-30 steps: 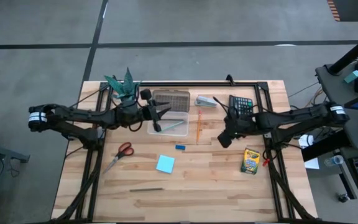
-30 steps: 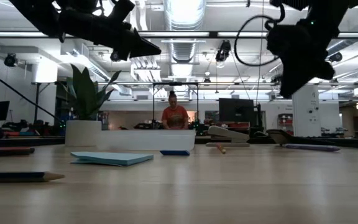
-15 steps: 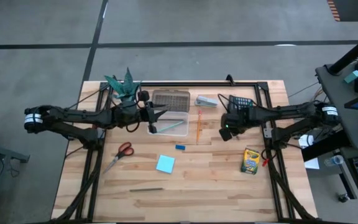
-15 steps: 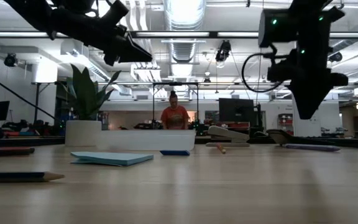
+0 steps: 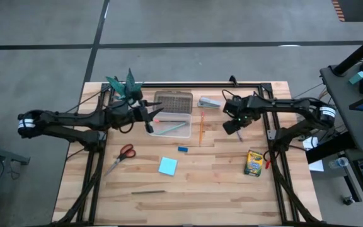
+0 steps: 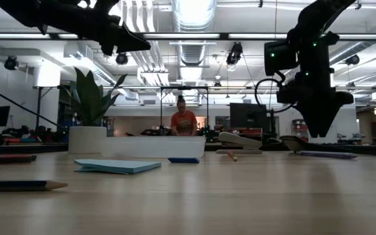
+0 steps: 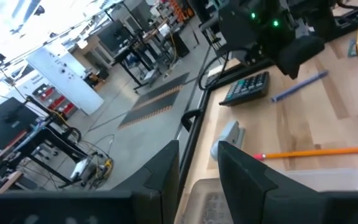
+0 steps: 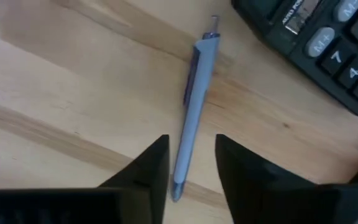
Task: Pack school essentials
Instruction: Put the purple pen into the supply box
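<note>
Packing is looking barely begun: only a teal pen (image 5: 172, 129) and a dark pencil are lying in the clear case (image 5: 183, 132), while the right end effector (image 8: 191, 163), empty and parted, is hovering over the blue pen (image 8: 194, 112) beside the calculator (image 8: 319, 43), left end effector (image 7: 199, 168) idling empty, slightly open.

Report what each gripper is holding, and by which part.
Nothing is held. The right gripper stands open above the blue pen; the left gripper, open, is empty.
</note>
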Controlling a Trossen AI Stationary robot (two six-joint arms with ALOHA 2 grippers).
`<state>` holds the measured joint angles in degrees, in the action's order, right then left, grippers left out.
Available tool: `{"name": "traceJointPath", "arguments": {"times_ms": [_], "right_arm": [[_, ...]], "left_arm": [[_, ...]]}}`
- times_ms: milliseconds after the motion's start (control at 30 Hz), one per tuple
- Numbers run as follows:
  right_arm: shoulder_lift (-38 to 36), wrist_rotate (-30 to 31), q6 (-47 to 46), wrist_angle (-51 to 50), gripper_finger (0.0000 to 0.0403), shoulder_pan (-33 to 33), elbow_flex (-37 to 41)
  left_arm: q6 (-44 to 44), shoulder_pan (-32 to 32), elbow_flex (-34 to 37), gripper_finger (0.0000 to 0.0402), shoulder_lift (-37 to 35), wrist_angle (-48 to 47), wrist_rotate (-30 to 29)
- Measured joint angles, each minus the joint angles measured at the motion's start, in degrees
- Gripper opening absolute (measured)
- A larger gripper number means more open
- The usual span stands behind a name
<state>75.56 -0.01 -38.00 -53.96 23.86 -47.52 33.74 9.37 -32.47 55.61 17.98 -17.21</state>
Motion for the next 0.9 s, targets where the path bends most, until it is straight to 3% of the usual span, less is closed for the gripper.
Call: {"name": "traceJointPath", "arguments": {"times_ms": [200, 367, 900], "right_arm": [[3.61, 0.02, 1.59, 3.2, 0.018, 0.09, 0.35], [6.72, 1.72, 2.72, 4.74, 0.0193, 0.09, 0.43], [10.59, 2.74, 6.62, 7.39, 0.0139, 0.18, 1.38]], "left_arm": [[0.05, 0.0, 0.0, 0.0093, -0.39, 0.71, -0.09], [0.09, 0.0, 0.0, 0.0093, -0.26, 0.9, -1.1], [0.07, 0.0, 0.02, 0.0093, -0.15, 0.9, -1.7]]}}
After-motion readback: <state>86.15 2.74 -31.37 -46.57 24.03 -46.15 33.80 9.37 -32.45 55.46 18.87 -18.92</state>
